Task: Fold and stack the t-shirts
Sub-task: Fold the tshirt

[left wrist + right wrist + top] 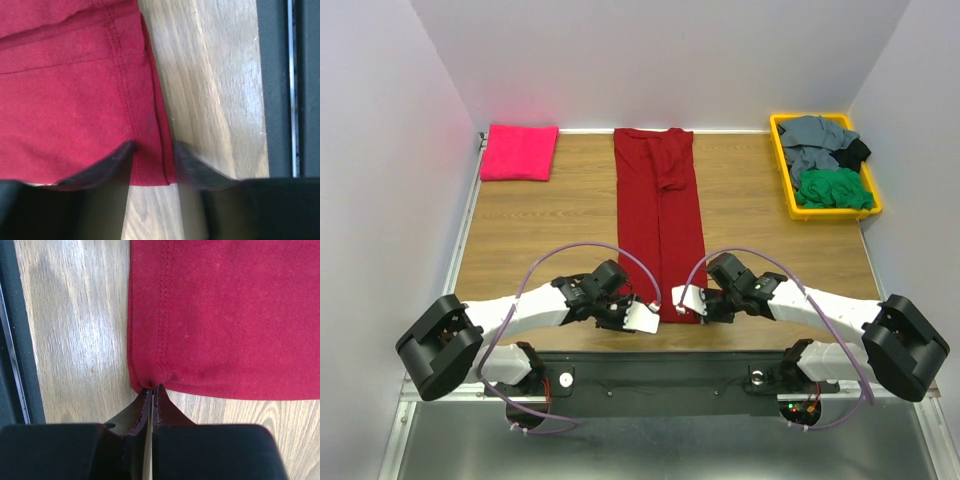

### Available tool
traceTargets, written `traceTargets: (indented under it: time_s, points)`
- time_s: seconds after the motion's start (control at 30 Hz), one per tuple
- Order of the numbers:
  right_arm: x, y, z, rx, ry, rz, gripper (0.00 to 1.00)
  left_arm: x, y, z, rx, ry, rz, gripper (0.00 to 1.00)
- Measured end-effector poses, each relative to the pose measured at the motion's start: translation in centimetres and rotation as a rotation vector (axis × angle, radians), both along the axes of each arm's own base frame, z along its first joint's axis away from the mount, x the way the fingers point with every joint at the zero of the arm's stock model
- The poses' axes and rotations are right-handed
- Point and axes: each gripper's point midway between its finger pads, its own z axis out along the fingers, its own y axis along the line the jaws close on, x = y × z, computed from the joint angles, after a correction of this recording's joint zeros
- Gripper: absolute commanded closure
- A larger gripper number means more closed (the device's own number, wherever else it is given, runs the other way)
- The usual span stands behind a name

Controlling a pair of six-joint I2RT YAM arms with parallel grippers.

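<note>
A dark red t-shirt [660, 210] lies folded into a long narrow strip down the middle of the wooden table, its hem at the near edge. My left gripper [650, 312] [154, 146] is at the hem's near left corner. Its jaws are open and straddle the stitched edge of the red fabric [75, 90], one finger on the cloth and one on the wood. My right gripper [692, 305] [152, 388] is shut on the near right corner of the red shirt [225, 315], and the hem puckers at its tips. A hot-pink t-shirt [519, 152] lies folded at the back left.
A yellow bin [787, 180] at the back right holds crumpled grey [815, 140], green [832, 188] and black [855, 150] shirts. The table's black front rail [275, 100] runs just on the near side of both grippers. White walls close in the left, right and back.
</note>
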Motion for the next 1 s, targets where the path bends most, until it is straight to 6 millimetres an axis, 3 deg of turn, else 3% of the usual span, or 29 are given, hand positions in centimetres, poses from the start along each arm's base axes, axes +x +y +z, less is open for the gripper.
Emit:
traceTargets:
  time_s: [0.07,0.17,0.27,0.43,0.57,0.73,0.87,1.0]
  points:
    - [0.1,0.0,0.0,-0.001,-0.001,-0.008,0.99,0.0,0.0,-0.1,0.005,0.001,-0.004,0.77]
    - [0.1,-0.2,0.1,-0.003,-0.001,-0.024,0.99,0.4,-0.3,-0.3,0.009,-0.009,-0.013,0.92]
    - [-0.1,-0.5,0.2,-0.009,0.007,-0.042,0.99,0.3,-0.3,-0.1,0.012,-0.002,-0.018,1.0]
    - [-1.2,-1.1,1.8,0.005,0.024,-0.057,0.99,-0.7,-0.7,1.9,-0.034,0.027,-0.041,1.0]
    - [-1.3,-0.5,4.2,0.049,0.026,-0.055,0.99,-1.4,-1.5,4.1,-0.095,0.05,-0.063,1.0]
    - [-1.0,-0.1,5.6,0.064,0.023,-0.069,0.99,-1.9,-1.9,5.6,-0.134,0.109,-0.048,1.0]
    - [-0.5,-0.1,6.0,0.055,0.019,-0.077,0.99,-0.4,-1.2,6.4,-0.153,0.133,0.021,1.0]
    - [1.5,-0.5,6.5,0.043,0.018,-0.118,0.99,2.2,-1.3,7.7,-0.172,0.133,0.076,1.0]
